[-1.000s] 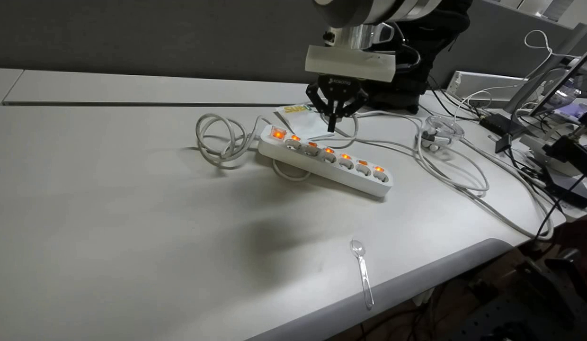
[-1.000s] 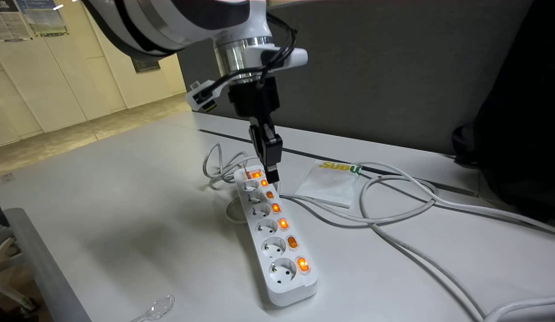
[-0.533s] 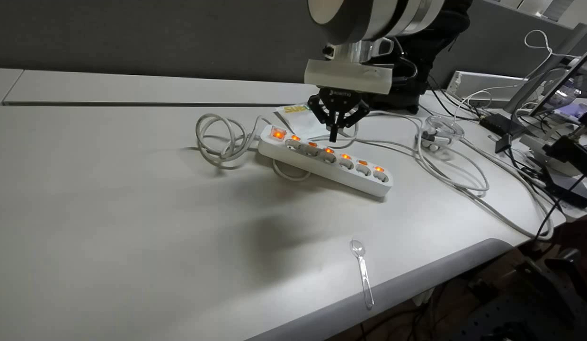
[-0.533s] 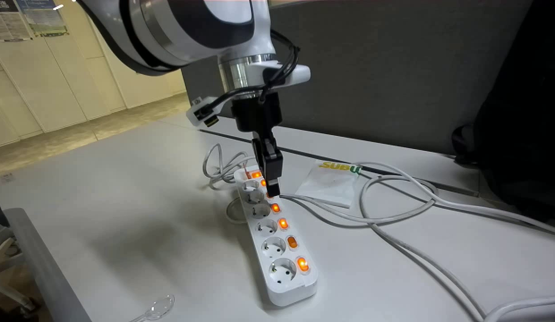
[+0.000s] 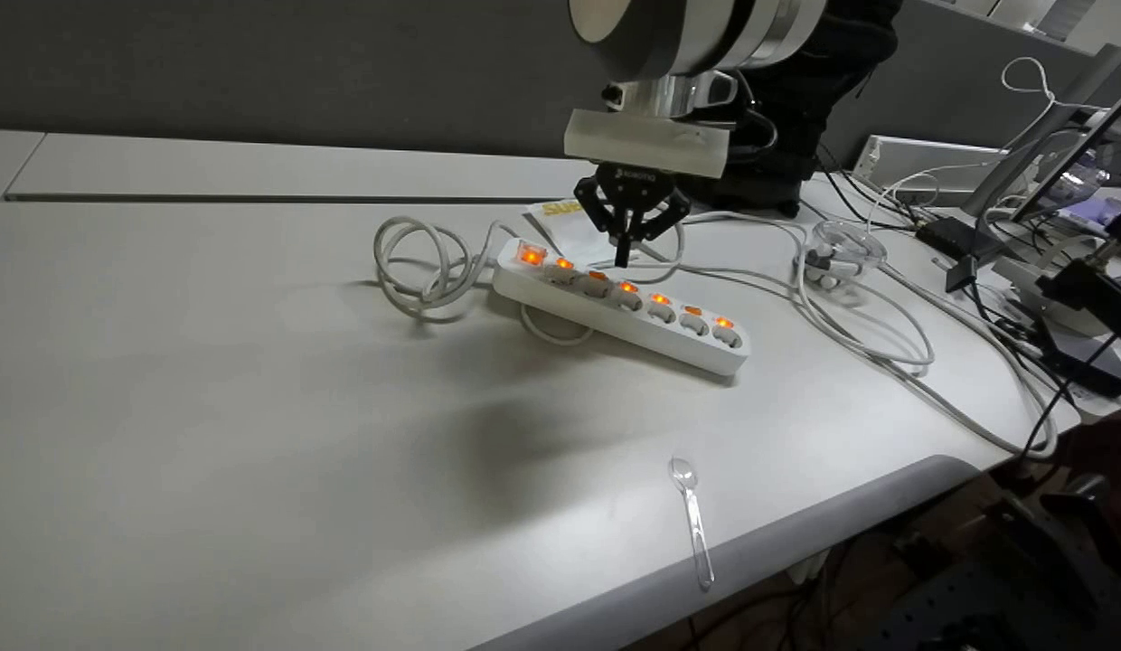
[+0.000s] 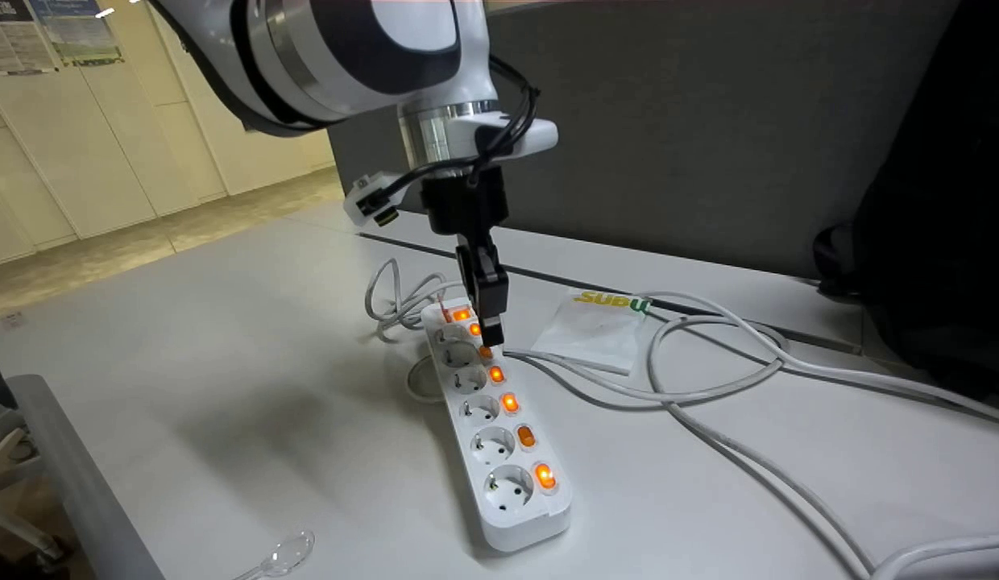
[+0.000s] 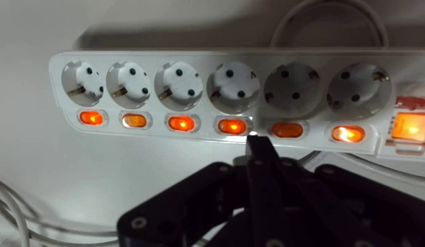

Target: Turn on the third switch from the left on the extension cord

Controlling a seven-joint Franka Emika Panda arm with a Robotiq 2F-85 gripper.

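Note:
The white extension cord's power strip (image 5: 615, 316) lies on the table and shows in both exterior views (image 6: 467, 435) and the wrist view (image 7: 205, 56). In an exterior view, counting the large lit switch (image 5: 530, 255), the third switch from the left (image 5: 597, 275) is dim. It is the dim orange switch (image 7: 287, 130) in the wrist view and is partly hidden by the fingertip in an exterior view (image 6: 486, 352). Another small switch (image 7: 134, 120) is dim; the others glow. My gripper (image 5: 622, 262) is shut and empty, its tips (image 7: 262, 140) above the strip's switch-side edge, near the dim third switch.
A coiled white cable (image 5: 425, 267) lies at the strip's left end. A white paper bag (image 6: 592, 330) and loose cables (image 6: 709, 395) lie behind and beside the strip. A clear plastic spoon (image 5: 692, 515) lies near the table's front edge. A dark partition (image 5: 298, 81) stands behind.
My gripper has come down toward the strip, then shifted slightly left in an exterior view and risen a little. The strip and its switches look the same.

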